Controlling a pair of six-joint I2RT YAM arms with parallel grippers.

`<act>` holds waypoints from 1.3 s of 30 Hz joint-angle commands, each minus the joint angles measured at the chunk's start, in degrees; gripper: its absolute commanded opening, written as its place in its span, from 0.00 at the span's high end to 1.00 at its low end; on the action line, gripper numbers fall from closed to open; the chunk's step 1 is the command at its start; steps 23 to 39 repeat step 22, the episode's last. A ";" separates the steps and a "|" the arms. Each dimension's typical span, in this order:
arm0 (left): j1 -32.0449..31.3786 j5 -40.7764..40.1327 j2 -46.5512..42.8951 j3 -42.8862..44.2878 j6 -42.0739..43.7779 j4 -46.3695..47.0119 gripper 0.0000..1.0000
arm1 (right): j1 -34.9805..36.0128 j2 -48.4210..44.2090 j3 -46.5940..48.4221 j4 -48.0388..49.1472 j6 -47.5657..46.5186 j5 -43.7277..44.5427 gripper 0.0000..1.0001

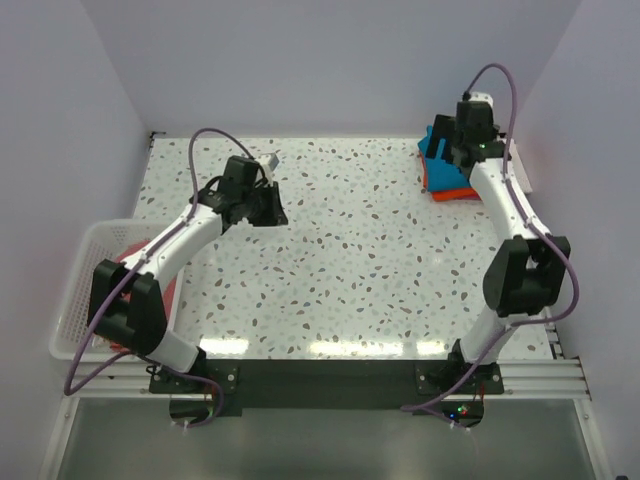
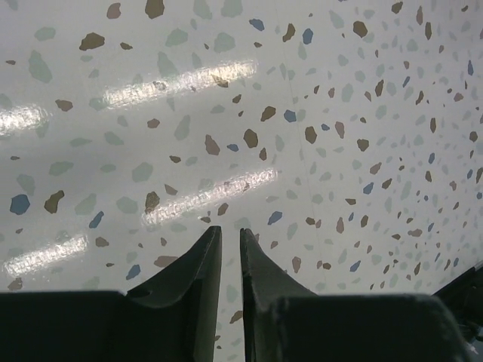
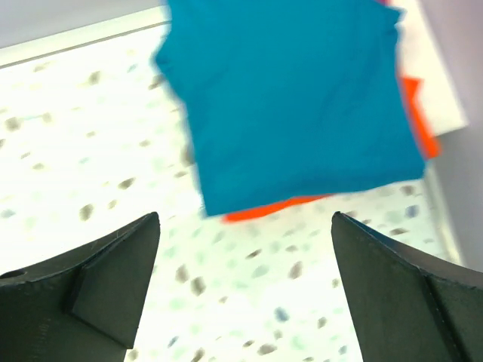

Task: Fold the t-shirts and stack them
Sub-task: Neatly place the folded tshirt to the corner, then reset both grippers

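A folded teal-blue t-shirt lies on a folded orange t-shirt at the table's back right corner; the stack also shows in the top view, teal above orange. My right gripper is open wide and empty, high above the stack. My left gripper is shut and empty, over bare table at the left middle. Pinkish-red cloth lies in the basket, mostly hidden by the left arm; I cannot tell which shirt it is.
A white lattice basket stands at the table's left edge beside the left arm. Walls close the table at the back and on both sides. A white strip runs along the right edge next to the stack.
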 commanded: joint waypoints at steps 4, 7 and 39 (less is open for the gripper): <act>0.51 -3.38 -10.38 -4.83 -0.73 1.84 0.79 | 17.77 -18.59 -22.74 9.19 10.95 -5.79 0.01; 0.51 -5.76 -15.74 -9.30 -1.00 2.63 0.77 | 24.63 -27.99 -33.55 11.91 14.90 -9.57 0.01; 0.51 -7.70 -31.57 -23.64 -1.79 4.57 0.61 | 27.11 -51.65 -51.00 3.74 18.77 -6.61 0.01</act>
